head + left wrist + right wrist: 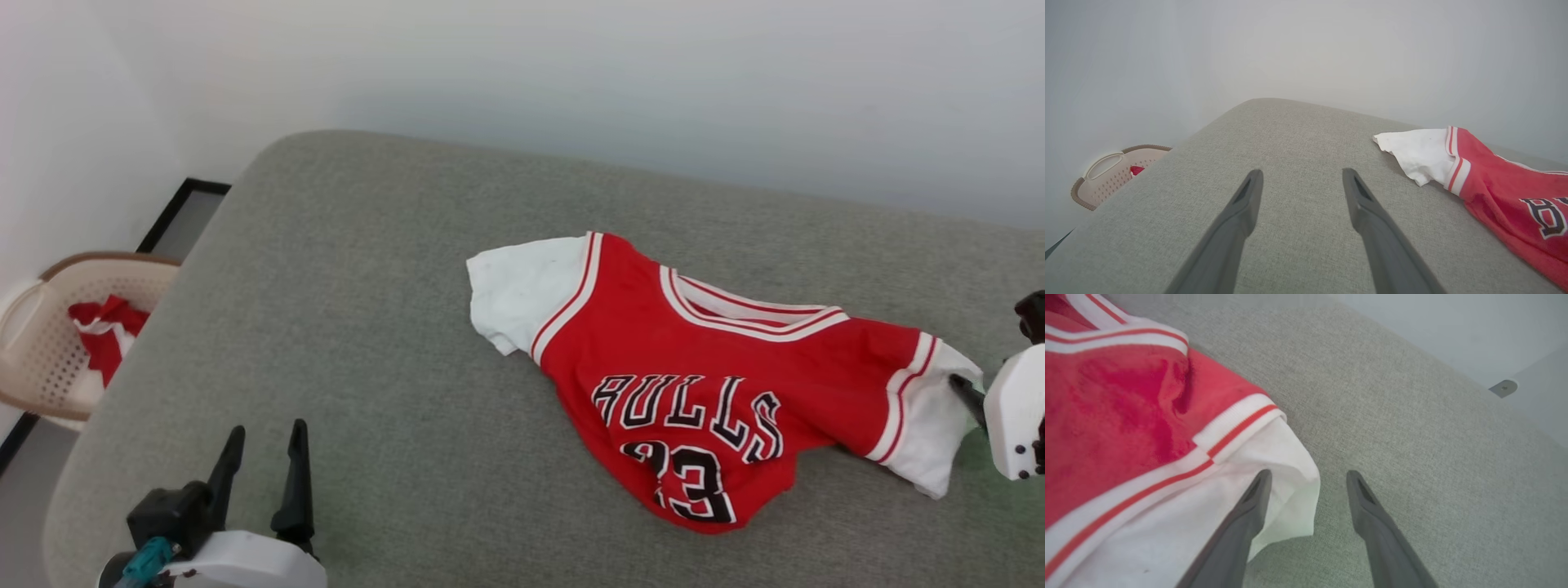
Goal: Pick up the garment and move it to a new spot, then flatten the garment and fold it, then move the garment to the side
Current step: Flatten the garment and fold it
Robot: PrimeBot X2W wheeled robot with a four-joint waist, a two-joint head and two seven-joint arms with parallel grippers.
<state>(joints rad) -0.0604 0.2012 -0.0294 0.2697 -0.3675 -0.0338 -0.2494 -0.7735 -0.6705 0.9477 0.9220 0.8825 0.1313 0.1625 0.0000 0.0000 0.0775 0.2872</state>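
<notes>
At the far left of the head view you see a beige perforated basket (41, 343) on the floor beside the grey padded surface (367, 286). A small red-and-white cloth (104, 336) lies inside it.

Next, at the lower left, your left gripper (268, 430) is above the near corner of the surface. Its two fingers stand wide apart, and in the left wrist view there is bare grey fabric between them.

Going right, the garment (653, 351) lies on the right half of the surface, front side up, so you can read "BULLS" and the number 23. One white sleeve (522, 294) is spread toward the left, well apart from the left gripper. The lower hem is bunched and wrinkled.

At the far right, your right gripper (1309, 473) is at the other white sleeve (1167, 531). Its fingers are also wide apart. One finger is over the sleeve cloth and the other is over the grey surface, with the sleeve's edge between them. I cannot tell whether the finger touches the cloth.
</notes>
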